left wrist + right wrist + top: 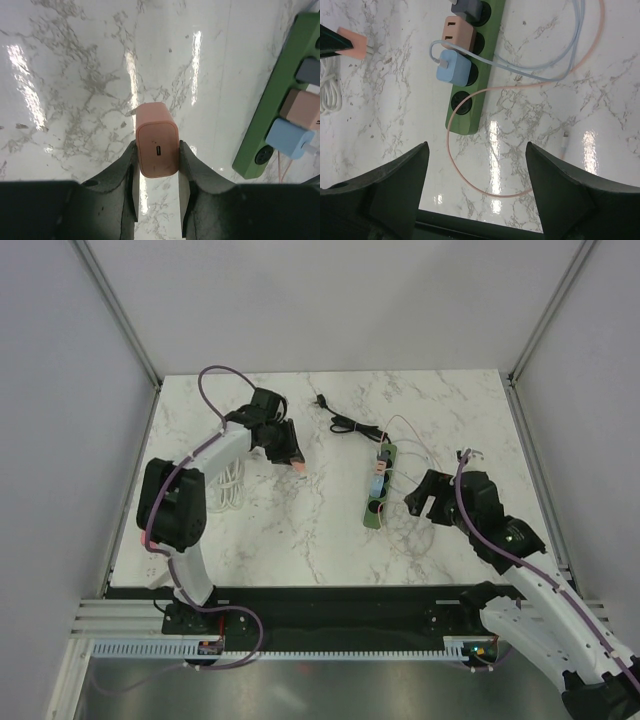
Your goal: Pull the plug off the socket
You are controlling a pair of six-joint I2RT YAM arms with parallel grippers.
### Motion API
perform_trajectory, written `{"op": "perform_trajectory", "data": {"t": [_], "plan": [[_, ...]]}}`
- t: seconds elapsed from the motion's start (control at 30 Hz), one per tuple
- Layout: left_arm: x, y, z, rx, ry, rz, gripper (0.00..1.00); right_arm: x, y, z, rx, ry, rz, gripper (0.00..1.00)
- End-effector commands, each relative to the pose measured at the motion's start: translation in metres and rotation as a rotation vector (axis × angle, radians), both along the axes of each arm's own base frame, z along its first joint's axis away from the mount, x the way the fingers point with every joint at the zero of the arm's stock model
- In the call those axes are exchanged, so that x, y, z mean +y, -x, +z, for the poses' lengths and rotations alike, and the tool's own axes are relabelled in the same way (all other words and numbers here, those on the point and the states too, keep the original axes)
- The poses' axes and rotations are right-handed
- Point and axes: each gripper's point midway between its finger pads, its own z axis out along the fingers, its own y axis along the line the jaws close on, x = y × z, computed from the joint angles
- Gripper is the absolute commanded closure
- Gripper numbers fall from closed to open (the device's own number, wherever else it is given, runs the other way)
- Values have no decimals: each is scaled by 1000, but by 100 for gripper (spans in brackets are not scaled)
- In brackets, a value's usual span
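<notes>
Your left gripper (158,167) is closed part way on the plug (157,137). Its two dark fingers (131,172) press on the plug's two side faces, as the left wrist view shows. The plug is a salmon-pink block with rounded corners. The face turned to that camera has one small oval port in the middle. In the right wrist view you can see the same plug (351,44) at the far left, with its metal prongs (370,49) bare and pointing toward the power strip (470,100). So the plug is out of the socket. In the top view it (298,468) is over the marble table (300,530), well apart from the strip (378,490) and to the left of it. Whether it touches the table, I cannot tell.

Your right gripper (476,155) has its jaws wide apart and holds nothing. It hangs to the right of the near end of the strip.

The strip is green and long. In it sit a dark grey plug (467,6), a pink plug (457,31) and a blue plug (452,67), then one empty socket (461,102) at the near end. A blue cable (555,75) and a pink cable (470,185) lie looped on the table beside it. A coiled white cable (230,485) lies near the left arm, and a black cord (345,420) lies beyond the strip.
</notes>
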Motion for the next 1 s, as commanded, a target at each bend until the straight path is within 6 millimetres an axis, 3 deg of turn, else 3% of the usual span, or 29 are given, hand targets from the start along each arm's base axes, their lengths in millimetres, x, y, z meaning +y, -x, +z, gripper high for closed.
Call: {"op": "perform_trajectory", "data": {"t": [0.0, 0.13, 0.27, 0.47, 0.57, 0.67, 0.83, 0.93, 0.97], "plan": [[-3, -29, 19, -78, 120, 24, 97, -9, 5, -6, 7, 34, -18, 14], [5, -38, 11, -68, 143, 30, 89, -9, 6, -9, 7, 35, -14, 14], [10, -39, -4, -49, 118, 29, 51, -8, 5, -7, 3, 34, -9, 14], [13, -39, -7, -38, 118, 35, 47, -8, 5, -3, -17, 22, -13, 14], [20, -37, -5, -51, 84, 58, 37, -8, 5, -2, -20, 23, -11, 14], [23, -36, 15, -108, 66, 70, 29, -8, 5, -5, -14, 27, -12, 14], [-2, -16, 43, -179, 70, 0, 28, -5, 1, -13, 6, 28, -8, 14], [-30, 3, 48, -204, 64, -90, 47, -1, 0, -16, 15, 17, 3, 13], [-46, 16, 47, -210, 53, -138, 47, 0, -1, -16, 17, 16, 3, 13]]}}
